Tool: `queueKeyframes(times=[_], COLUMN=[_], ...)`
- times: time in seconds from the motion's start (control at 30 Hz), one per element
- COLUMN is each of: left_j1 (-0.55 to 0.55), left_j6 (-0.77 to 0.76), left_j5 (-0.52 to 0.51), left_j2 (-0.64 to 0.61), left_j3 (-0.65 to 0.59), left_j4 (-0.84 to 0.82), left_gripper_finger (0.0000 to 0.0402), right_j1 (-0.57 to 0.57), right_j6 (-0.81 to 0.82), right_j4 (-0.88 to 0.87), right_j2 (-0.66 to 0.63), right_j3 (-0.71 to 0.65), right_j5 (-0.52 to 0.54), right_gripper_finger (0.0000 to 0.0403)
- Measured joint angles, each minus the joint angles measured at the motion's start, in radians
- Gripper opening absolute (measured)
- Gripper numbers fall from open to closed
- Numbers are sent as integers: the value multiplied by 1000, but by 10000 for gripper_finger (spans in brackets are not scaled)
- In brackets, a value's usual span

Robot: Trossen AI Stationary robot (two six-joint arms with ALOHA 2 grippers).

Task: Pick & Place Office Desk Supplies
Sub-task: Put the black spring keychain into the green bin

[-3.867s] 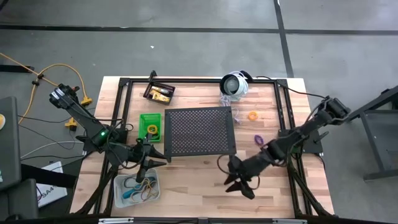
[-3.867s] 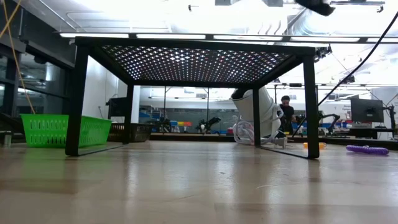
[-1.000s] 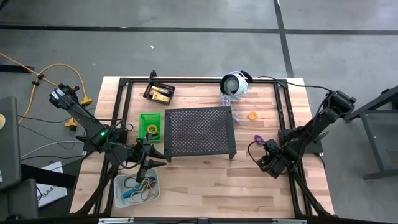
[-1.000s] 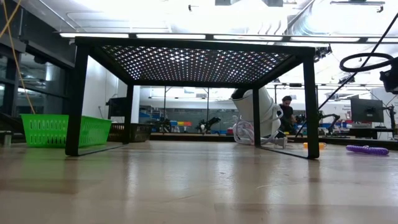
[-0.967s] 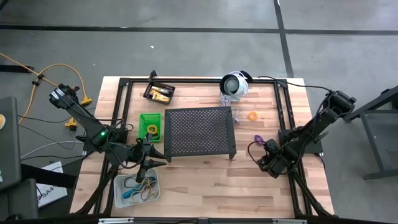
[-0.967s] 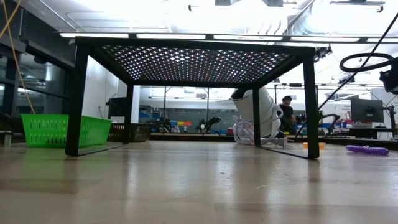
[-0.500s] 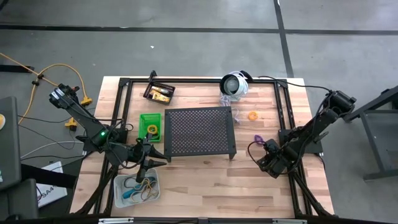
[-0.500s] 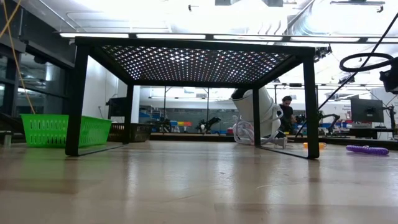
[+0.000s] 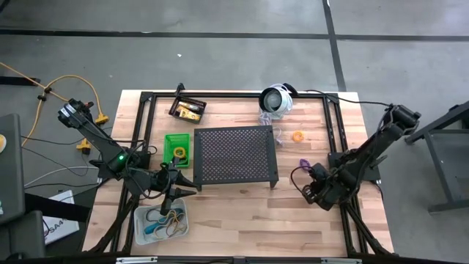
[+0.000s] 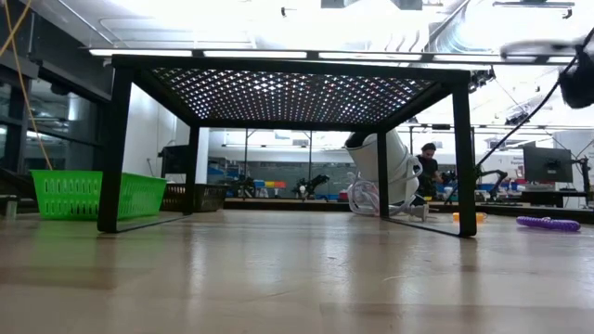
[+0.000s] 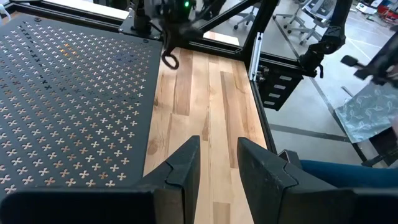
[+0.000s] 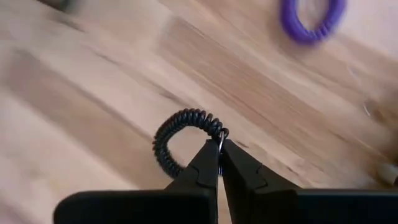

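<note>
right gripper (image 12: pixel 219 149): jaws closed on a black coil loop (image 12: pixel 177 134), pinched at one edge so the loop hangs forward of the fingertips. in the high view this gripper (image 9: pixel 311 183) is above the right side of the table (image 9: pixel 234 220), just right of the black stand (image 9: pixel 234 155), with the black loop (image 9: pixel 299 178) projecting toward the stand. the loop is clear of the wood surface.

left gripper (image 11: pixel 217 158): jaws partly open, nothing between them. in the high view it (image 9: pixel 183 185) sits at the stand's front left corner, above the clear bin (image 9: pixel 161 224).

purple loop (image 9: pixel 304 163): flat on the table, behind the right gripper and apart from it; also visible in the right wrist view (image 12: pixel 311 22) and the low view (image 10: pixel 548 224).

orange loop (image 9: pixel 298 136): on the table further back, near the round white device (image 9: pixel 275 100).

clear bin: front left of the table, holds several bands, colours mixed.

green bin (image 9: pixel 176 149): touching or just beside the stand's left edge, one yellow item inside.

black bin (image 9: pixel 187 110): back left, tilted relative to the table edge, yellow items inside.
</note>
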Motion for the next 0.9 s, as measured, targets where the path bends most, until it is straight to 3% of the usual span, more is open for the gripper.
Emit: queueKeyframes(times=[0.2, 0.37, 0.6, 0.9], left_j1=[0, 0, 0, 0], left_j6=[0, 0, 0, 0], left_j5=[0, 0, 0, 0], left_j2=[0, 0, 0, 0], left_j3=[0, 0, 0, 0], left_j4=[0, 0, 0, 0], left_gripper_finger=[102, 102, 102, 102], right_j1=[0, 0, -17, -184], right_j6=[-166, -308, -427, -814], right_j4=[-12, 81, 262, 691], right_j2=[-94, -124, -102, 8], right_j3=[131, 184, 185, 187], right_j5=[117, 196, 234, 168], right_gripper_finger=[3, 3, 3, 3])
